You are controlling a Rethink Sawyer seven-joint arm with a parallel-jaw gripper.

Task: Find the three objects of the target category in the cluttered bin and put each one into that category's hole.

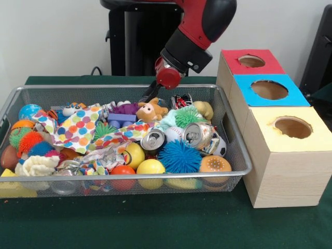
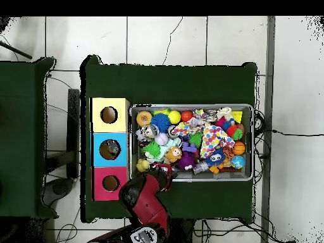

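The cluttered bin (image 1: 236, 145), a silver wire mesh basket, stands on the green table and is full of toys; it also shows in the overhead view (image 2: 190, 107). My gripper (image 1: 150, 94) hangs low over the bin's far edge, just above a brown stuffed animal (image 1: 150, 110). In the overhead view the gripper (image 2: 166, 169) sits at the bin's bottom edge. I cannot tell whether it is open or shut, and nothing shows in it. Three boxes with round holes stand beside the bin: red (image 1: 232, 58), blue (image 1: 243, 88) and yellow (image 1: 264, 123).
The bin holds two crushed cans (image 1: 153, 140) (image 1: 198, 135), a blue spiky ball (image 1: 179, 155), yellow balls (image 1: 150, 167), a polka-dot cloth (image 1: 78, 129), a purple brick (image 1: 122, 119) and a burger toy (image 1: 215, 165). The red arm (image 1: 199, 31) comes down from the top.
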